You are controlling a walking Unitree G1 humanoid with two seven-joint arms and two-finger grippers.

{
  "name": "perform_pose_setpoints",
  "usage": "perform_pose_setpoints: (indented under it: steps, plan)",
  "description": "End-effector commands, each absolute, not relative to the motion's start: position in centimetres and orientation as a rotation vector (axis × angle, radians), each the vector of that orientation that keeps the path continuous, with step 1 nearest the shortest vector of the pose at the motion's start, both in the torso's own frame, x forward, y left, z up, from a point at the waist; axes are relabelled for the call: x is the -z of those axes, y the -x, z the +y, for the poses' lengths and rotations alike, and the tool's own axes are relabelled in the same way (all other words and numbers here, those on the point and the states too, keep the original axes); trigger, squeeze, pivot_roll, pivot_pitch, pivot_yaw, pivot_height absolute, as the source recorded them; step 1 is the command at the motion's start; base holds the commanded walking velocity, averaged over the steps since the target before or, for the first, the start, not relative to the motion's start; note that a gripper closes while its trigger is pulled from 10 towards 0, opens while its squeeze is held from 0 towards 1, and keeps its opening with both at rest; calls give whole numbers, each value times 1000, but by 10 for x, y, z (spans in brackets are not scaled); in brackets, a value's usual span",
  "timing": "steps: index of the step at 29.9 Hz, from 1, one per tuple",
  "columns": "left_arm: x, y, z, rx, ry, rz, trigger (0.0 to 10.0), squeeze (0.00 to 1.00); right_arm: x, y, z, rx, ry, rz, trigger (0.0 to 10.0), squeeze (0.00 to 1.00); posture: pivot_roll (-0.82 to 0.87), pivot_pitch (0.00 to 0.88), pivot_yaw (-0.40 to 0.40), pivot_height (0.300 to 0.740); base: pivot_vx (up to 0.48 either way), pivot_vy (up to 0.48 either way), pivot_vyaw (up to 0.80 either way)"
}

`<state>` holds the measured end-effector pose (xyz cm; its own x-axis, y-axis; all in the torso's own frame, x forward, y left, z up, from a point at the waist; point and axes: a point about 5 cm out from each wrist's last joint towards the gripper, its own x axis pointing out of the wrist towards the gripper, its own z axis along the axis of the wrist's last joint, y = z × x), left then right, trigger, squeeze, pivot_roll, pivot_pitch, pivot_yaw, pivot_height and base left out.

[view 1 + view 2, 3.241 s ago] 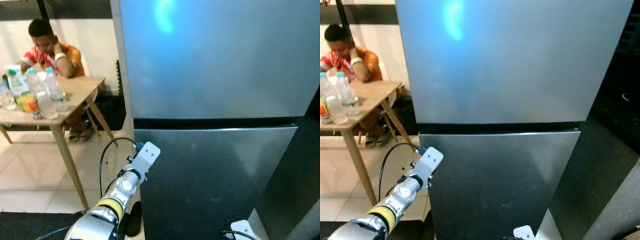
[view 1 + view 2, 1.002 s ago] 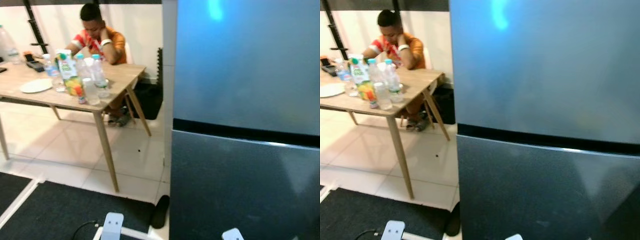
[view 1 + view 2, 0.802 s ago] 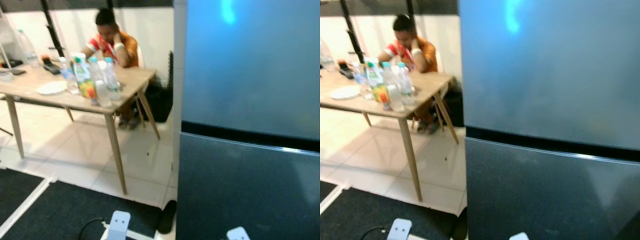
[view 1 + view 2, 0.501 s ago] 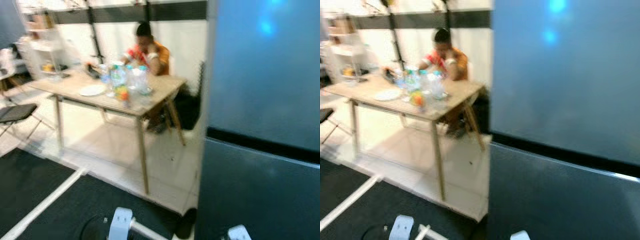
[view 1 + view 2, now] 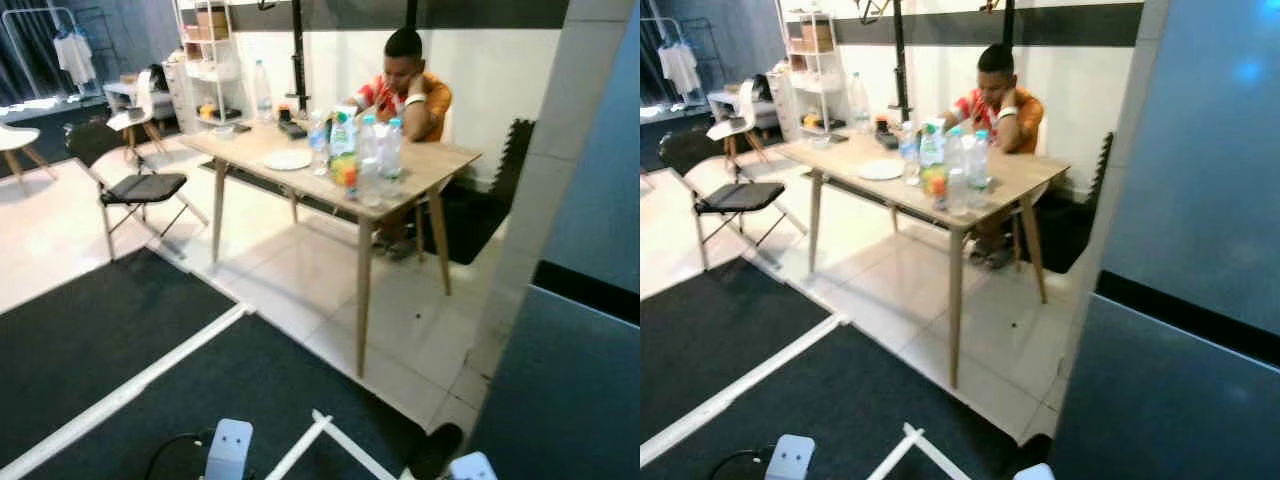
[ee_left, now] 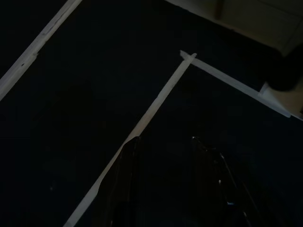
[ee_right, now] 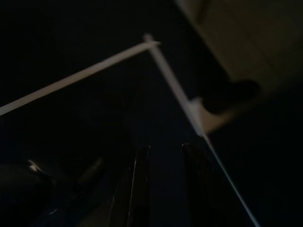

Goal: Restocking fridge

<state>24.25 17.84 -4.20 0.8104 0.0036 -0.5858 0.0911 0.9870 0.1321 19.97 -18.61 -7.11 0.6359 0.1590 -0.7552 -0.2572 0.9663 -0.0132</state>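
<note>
The grey fridge [image 5: 585, 250] stands shut at the right edge of the eye views, its dark lower door [image 5: 1170, 400] close in front of me. Across the tiled floor is a wooden table [image 5: 440, 165] with several water bottles [image 5: 380, 155], a juice carton [image 5: 345, 150] and a white plate [image 5: 287, 159]. Both arms hang low over the black mat. My left gripper [image 6: 165, 189] has its fingers apart with nothing between them. My right gripper [image 7: 163, 189] shows a narrower empty gap between its fingers. Both wrist views are dark.
A person [image 5: 405, 85] sits behind the table, head on one hand. A black folding chair [image 5: 135, 185] stands to the table's left, with a white shelf [image 5: 210, 60] by the wall. White tape lines [image 5: 140, 385] cross the black mats. A black shoe [image 5: 435, 450] lies by the fridge's base.
The camera has swung left: the fridge slid to the right edge, and the table, chair and mats came into view. The left arm, raised at the fridge earlier, now hangs low.
</note>
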Motion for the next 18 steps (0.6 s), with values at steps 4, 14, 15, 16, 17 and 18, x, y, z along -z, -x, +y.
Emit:
perform_pose_setpoints:
  steps: [4, 14, 15, 16, 17, 18]
  plan:
    - [46, -236, 177, 30, -157, 636, 10000, 0, 69, -203, -184, -247, 123, 838, 10000, 0, -38, 67, 16, 740, 0, 0, 800]
    - [39, -245, 175, 56, -173, 588, 10000, 0, 68, -207, -176, -257, 110, 822, 10000, 0, -33, 71, 25, 740, 0, 0, 800]
    - [38, -247, 175, 54, -178, 584, 10000, 0, 68, -207, -177, -240, 103, 822, 10000, 0, -34, 74, 24, 740, 0, 0, 800]
    - [37, -247, 175, 52, -176, 582, 10000, 0, 67, -208, -180, -202, 83, 812, 10000, 0, -34, 74, 24, 740, 0, 0, 0]
    - [37, -248, 175, 50, -175, 580, 10000, 0, 67, -208, -183, -174, 68, 805, 10000, 0, -34, 74, 24, 740, 0, 0, 0]
    - [37, -248, 175, 50, -175, 580, 10000, 0, 67, -208, -183, -174, 68, 805, 10000, 0, -34, 74, 24, 740, 0, 0, 0]
